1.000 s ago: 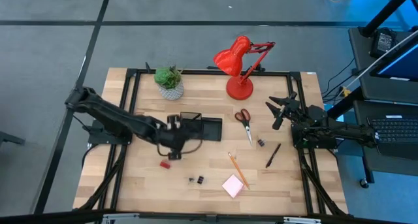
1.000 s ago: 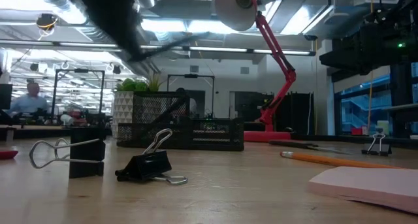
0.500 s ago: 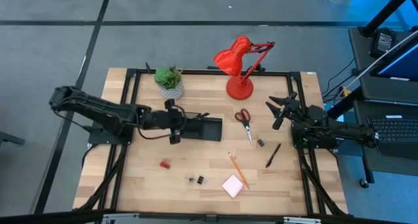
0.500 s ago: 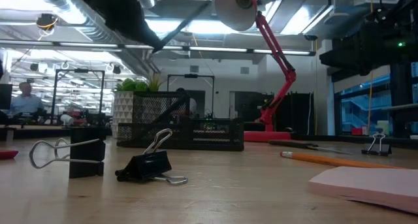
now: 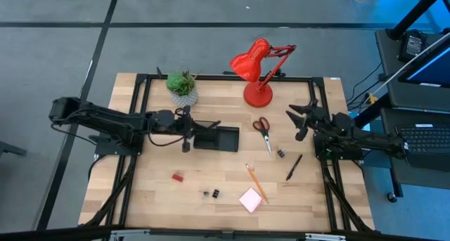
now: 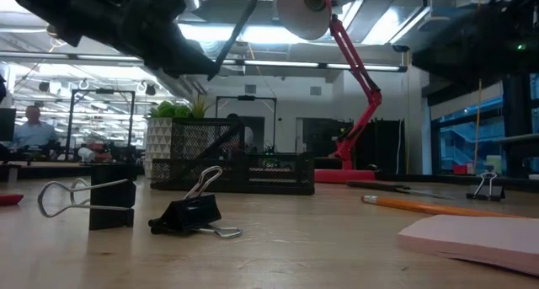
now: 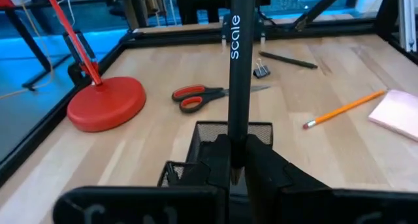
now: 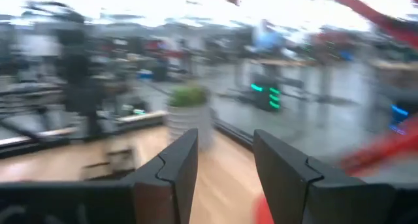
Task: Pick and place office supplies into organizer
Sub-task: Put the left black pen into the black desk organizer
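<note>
My left gripper [image 7: 236, 175] pinches a black pen [image 7: 236, 74], which points out ahead of my fingers over the organizer [image 5: 216, 138] just below. My right gripper [image 5: 298, 119] moves half open above the table [image 5: 225, 192], scissors [image 5: 263, 129] beside it.

Both my arms read as matte black, built from chunky tube links with rounded joint housings. A thin black cable loops loosely off my left arm [image 5: 105, 121] near its wrist. My right arm [image 5: 365, 139] looks the same finish, blocky at the wrist. The right gripper [image 8: 225, 168] ends in two flat dark fingers [image 8: 287, 178] with angular, stepped inner faces. The left gripper [image 7: 238, 162] is equally dark, with moulded, faceted finger blocks.
</note>
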